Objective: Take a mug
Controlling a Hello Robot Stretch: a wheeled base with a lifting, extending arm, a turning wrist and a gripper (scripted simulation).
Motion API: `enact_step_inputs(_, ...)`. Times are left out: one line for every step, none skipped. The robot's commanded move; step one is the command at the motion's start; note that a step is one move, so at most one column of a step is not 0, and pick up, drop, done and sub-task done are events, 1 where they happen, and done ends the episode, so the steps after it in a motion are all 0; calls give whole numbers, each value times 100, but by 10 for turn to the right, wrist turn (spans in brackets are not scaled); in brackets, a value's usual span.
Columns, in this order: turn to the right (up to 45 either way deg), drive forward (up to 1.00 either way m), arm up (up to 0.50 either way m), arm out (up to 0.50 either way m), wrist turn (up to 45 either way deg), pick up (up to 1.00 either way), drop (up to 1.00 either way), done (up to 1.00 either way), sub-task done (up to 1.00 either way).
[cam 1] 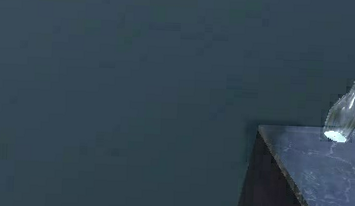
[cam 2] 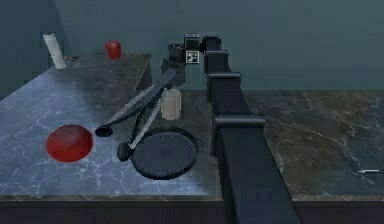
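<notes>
Arm side view: the arm (cam 2: pixel 235 120) crosses a dark marbled desk (cam 2: pixel 40 110), its tool (cam 2: pixel 113 141) slanting down between a round red object (cam 2: pixel 68 143) and a dark round pan (cam 2: pixel 163 155). We cannot tell whether the tool is spread or pressed together, nor whether it holds anything. A small red cylinder (cam 2: pixel 113 48), likely the mug, stands well apart near the far edge. We judge it best to lift clear of both, then approach level.
</notes>
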Motion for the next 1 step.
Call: enact_step_inputs(0,0,0,0,450,0,0,0,0)
